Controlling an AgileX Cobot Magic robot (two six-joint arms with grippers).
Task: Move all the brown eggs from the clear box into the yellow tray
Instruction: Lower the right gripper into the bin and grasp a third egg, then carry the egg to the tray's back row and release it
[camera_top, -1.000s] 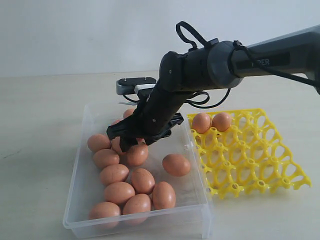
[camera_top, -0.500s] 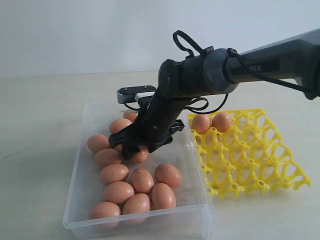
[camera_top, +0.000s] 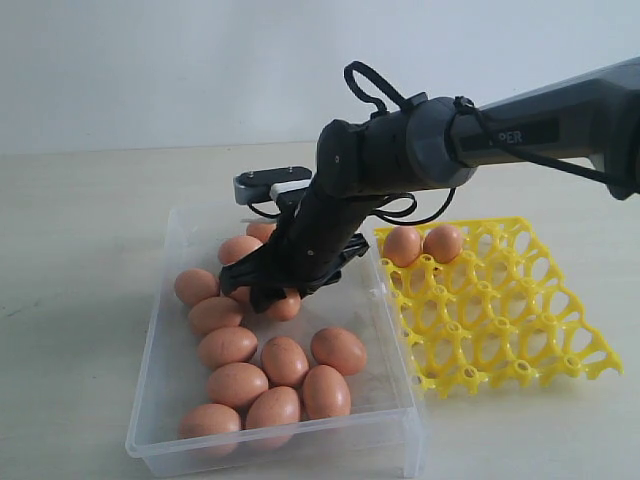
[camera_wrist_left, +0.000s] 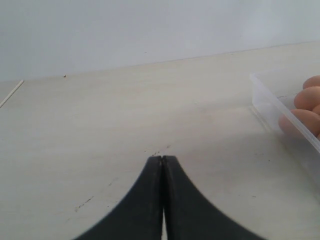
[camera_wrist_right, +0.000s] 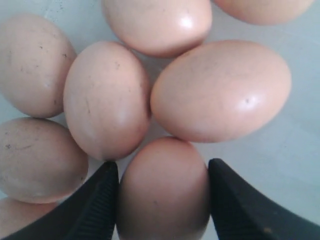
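The clear box (camera_top: 163, 330) holds several brown eggs (camera_top: 240, 383). My right gripper (camera_top: 273, 298) reaches down into its middle, and its black fingers press both sides of one brown egg (camera_top: 285, 306). In the right wrist view that egg (camera_wrist_right: 165, 195) fills the space inside the gripper (camera_wrist_right: 162, 166), with other eggs (camera_wrist_right: 220, 90) crowded against it. Two eggs (camera_top: 403, 245) sit in the far corner cups of the yellow tray (camera_top: 510, 320), right of the box. My left gripper (camera_wrist_left: 163, 159) is shut and empty over bare table, with the box's corner (camera_wrist_left: 272, 107) off to one side.
The right arm (camera_top: 420, 140) and its cable loop stretch over the box's far right part and the tray's far-left corner. Pale table (camera_top: 80, 250) lies left of the box. The left arm does not show in the exterior view.
The right gripper lowered slightly and settled round one egg. A loose egg on the box's right side rolled toward the front cluster.
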